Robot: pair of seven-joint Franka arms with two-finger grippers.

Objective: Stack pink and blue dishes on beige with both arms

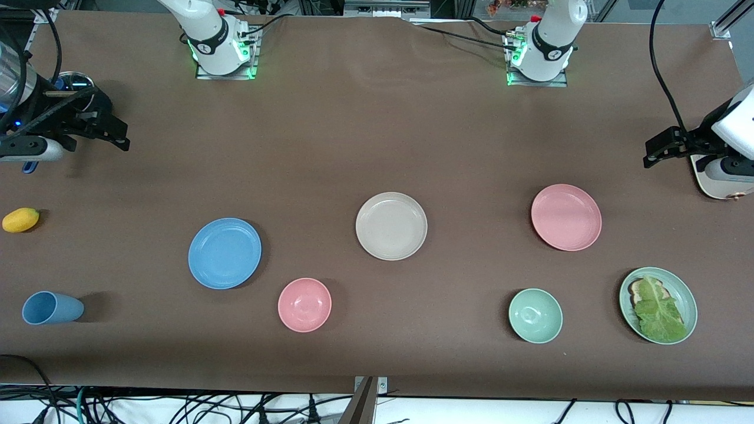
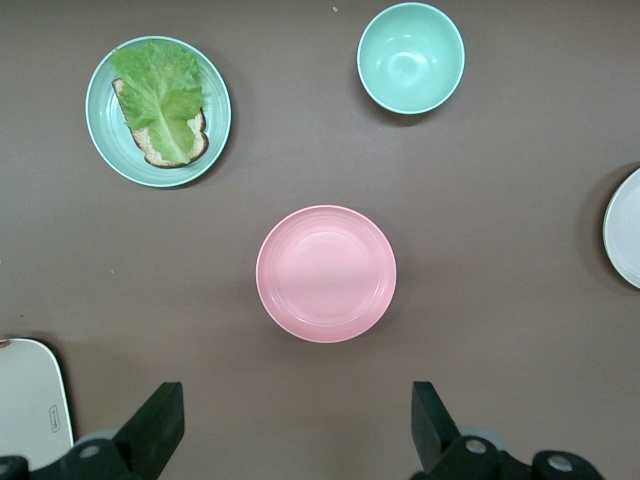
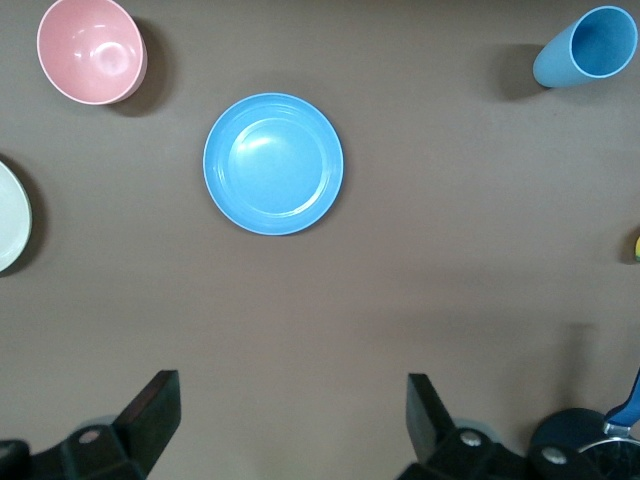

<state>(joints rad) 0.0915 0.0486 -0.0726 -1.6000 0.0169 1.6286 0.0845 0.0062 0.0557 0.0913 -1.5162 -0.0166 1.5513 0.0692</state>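
The beige plate (image 1: pixel 391 225) lies mid-table, its edge showing in both wrist views (image 2: pixel 625 228) (image 3: pixel 10 215). The sky blue plate (image 1: pixel 224 253) (image 3: pixel 273 164) lies toward the right arm's end, the salmon pink plate (image 1: pixel 566 217) (image 2: pixel 326 273) toward the left arm's end. All three lie apart, flat and bare. My right gripper (image 1: pixel 121 136) (image 3: pixel 290 395) hangs open and empty over bare table at its end. Over the table's other end, my left gripper (image 1: pixel 651 154) (image 2: pixel 295 400) is open too, holding nothing.
A pink bowl (image 1: pixel 304 304), a green bowl (image 1: pixel 535 315) and a green plate (image 1: pixel 691 306) with lettuce sit nearer the front camera. A blue cup (image 1: pixel 52 308) stands upright; a yellow fruit (image 1: pixel 20 219) and a white board (image 1: pixel 716 182) sit at the ends.
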